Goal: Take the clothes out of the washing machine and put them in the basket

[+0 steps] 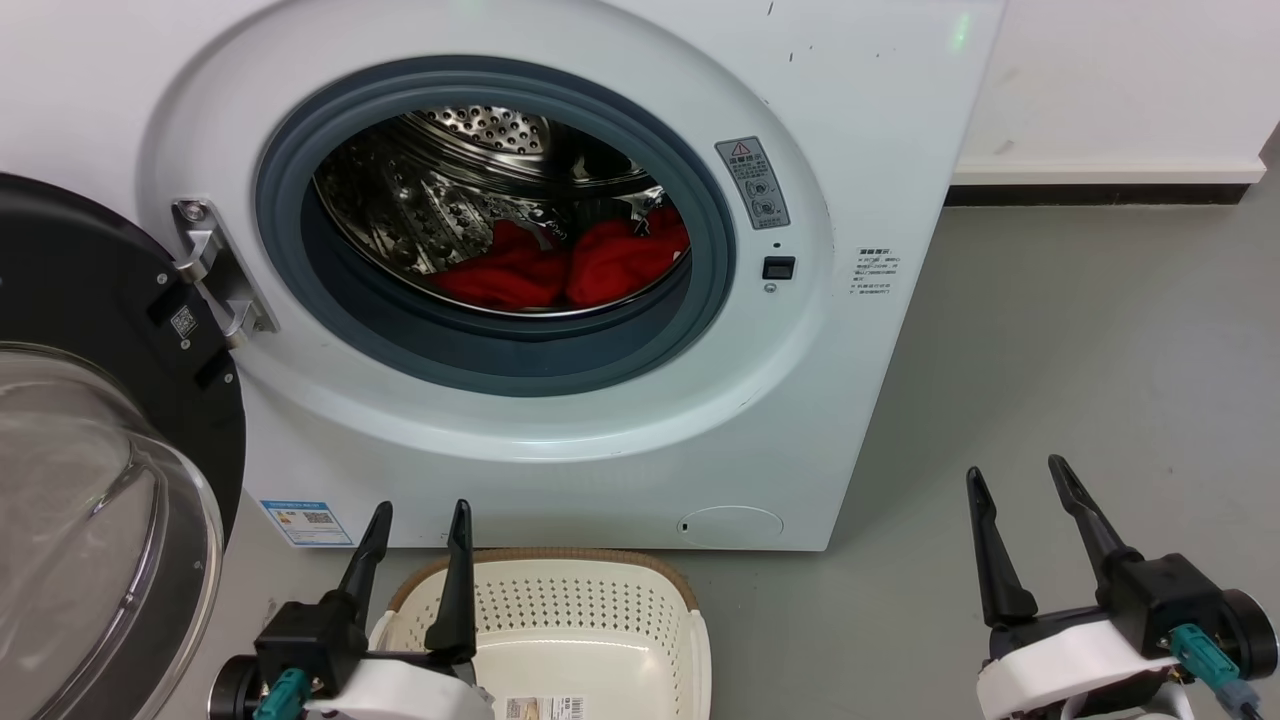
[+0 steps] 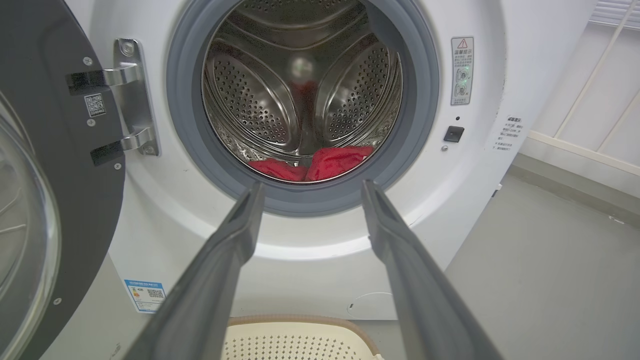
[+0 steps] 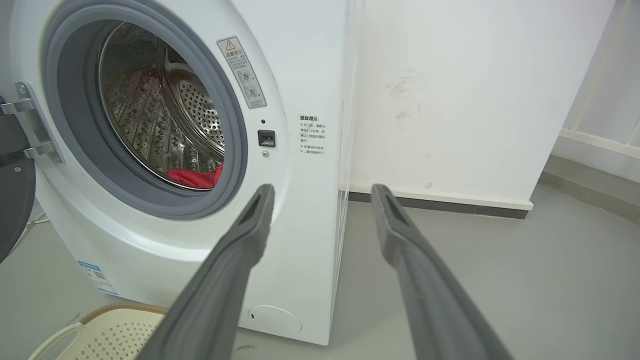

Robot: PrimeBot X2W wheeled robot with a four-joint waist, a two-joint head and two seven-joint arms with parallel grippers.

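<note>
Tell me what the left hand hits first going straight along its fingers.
The left hand would likely meet the grey rubber ring at the port's lower edge, just under the clothes; depth is unclear.

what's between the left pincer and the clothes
Left wrist view: open air, then the grey door seal, between the left pincer and the clothes.

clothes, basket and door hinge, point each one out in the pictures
clothes [image 1: 610,262], head view, on the right-hand red heap
basket [image 1: 570,605], head view, on its perforated far wall
door hinge [image 1: 225,275], head view, on the shiny metal bracket
</note>
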